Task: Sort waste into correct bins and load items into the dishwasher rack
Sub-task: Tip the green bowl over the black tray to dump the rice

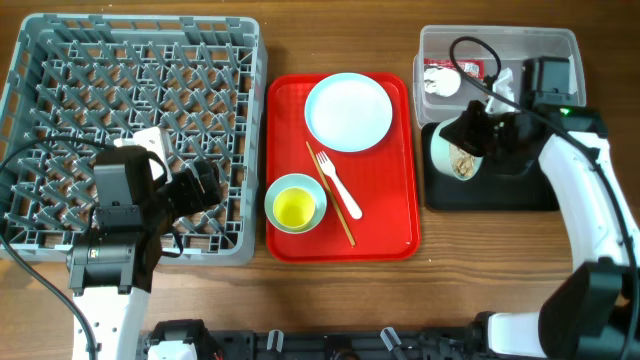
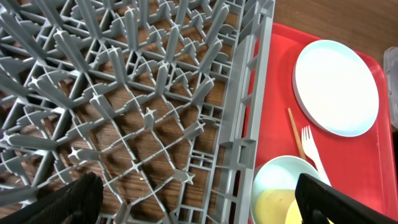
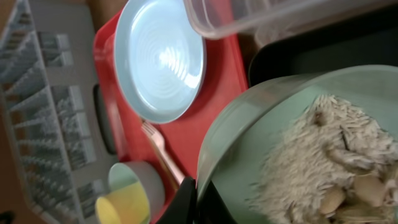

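The right pincer (image 3: 198, 199) is pressed together on the rim of a pale mint round bowl (image 1: 452, 150), holding it tipped on its side over the shallow black rectangular tray (image 1: 500, 195). Loose beige-white rice-like scraps (image 3: 311, 155) lie heaped inside that bowl, close beside the fingertips. Just beyond this pincer sits the clear plastic rectangular tub (image 1: 560, 42), with a small red sauce packet (image 1: 467, 70) and a crumpled white paper wad (image 1: 440, 85) in it. The left pincer (image 2: 199, 202) is spread wide, nothing between its fingers, above the large grey plastic pegged rack (image 1: 60, 60) on the wooden tabletop (image 1: 450, 290). To its right the red serving tray (image 1: 395, 200) carries a pale blue-white round plate (image 1: 349, 111), a second mint bowl (image 1: 275, 190) with a small yellow cup (image 1: 293, 208) inside, a white plastic fork (image 1: 338, 185) and thin wooden chopsticks (image 1: 345, 228)
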{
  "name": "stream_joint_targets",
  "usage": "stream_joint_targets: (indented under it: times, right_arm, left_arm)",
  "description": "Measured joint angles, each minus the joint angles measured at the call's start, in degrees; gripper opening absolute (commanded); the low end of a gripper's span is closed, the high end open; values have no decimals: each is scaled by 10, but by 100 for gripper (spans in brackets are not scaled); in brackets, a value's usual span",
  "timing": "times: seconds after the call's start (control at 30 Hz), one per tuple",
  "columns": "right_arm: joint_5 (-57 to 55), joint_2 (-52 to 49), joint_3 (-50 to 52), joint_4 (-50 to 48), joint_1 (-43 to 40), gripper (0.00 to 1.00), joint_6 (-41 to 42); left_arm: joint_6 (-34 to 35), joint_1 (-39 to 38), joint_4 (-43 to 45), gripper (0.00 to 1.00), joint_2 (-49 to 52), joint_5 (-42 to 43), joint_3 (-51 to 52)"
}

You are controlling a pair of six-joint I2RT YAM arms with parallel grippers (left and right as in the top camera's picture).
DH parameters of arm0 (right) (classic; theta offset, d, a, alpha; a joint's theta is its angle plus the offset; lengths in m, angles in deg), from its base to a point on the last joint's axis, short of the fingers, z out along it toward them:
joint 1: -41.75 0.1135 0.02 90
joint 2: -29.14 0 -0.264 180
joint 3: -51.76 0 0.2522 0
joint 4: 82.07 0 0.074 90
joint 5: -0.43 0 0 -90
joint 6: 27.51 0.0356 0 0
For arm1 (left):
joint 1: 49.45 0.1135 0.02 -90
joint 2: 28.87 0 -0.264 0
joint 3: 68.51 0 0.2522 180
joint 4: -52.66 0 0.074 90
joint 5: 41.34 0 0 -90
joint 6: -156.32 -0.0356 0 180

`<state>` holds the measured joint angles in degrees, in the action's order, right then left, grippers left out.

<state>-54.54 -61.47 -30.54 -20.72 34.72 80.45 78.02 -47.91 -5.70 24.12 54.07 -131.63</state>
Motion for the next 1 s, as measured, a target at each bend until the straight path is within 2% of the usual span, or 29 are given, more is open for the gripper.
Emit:
stream_joint_targets:
  times: [0.23,0.57,0.77,1.0]
  right_arm:
    - [193,-73,9,0,-88,4,-87]
    - [439,-134,9,-4,-172,4,-104]
    - [516,-152,10,-14,-210,4,-101]
    - [543,-152,10,-56,-249,4,-29]
  left_arm:
    - [0,0,0,100,0,0,0]
    - [0,0,0,100,0,0,0]
    - [0,0,0,100,0,0,0]
    - [0,0,0,100,0,0,0]
